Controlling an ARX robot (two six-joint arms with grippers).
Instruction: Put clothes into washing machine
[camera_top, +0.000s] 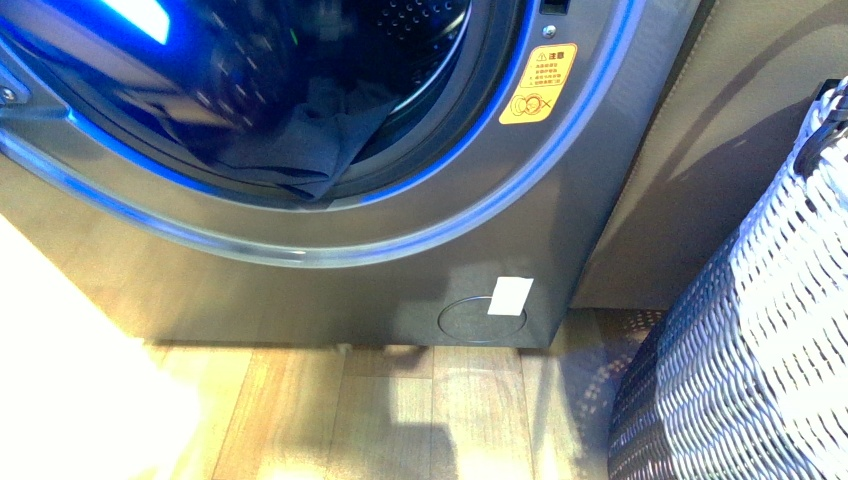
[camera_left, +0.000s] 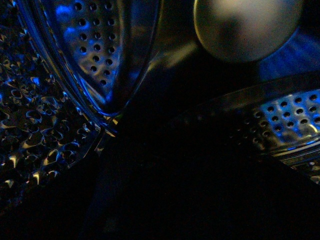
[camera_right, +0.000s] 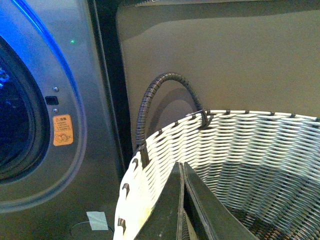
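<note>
The washing machine (camera_top: 560, 190) is silver-grey with a blue-lit porthole ring and a yellow sticker (camera_top: 538, 83). Dark navy clothes (camera_top: 300, 150) lie in the drum mouth and hang over its lower lip. The left wrist view looks inside the shiny perforated drum (camera_left: 90, 45). There the clothes (camera_left: 190, 190) fill the lower part as a black mass, and my left gripper, shut on them, is lost in the dark. My right gripper (camera_right: 182, 167) is shut with nothing in it, over the rim of the white woven basket (camera_right: 240, 135). Neither arm shows in the front view.
The basket (camera_top: 760, 330) stands on the wooden floor (camera_top: 400, 420) right of the machine, its dark handle (camera_right: 160, 90) arching up. A grey-brown panel (camera_top: 700, 150) is behind it. A white label (camera_top: 510, 296) sits over the round service cover (camera_top: 470, 320).
</note>
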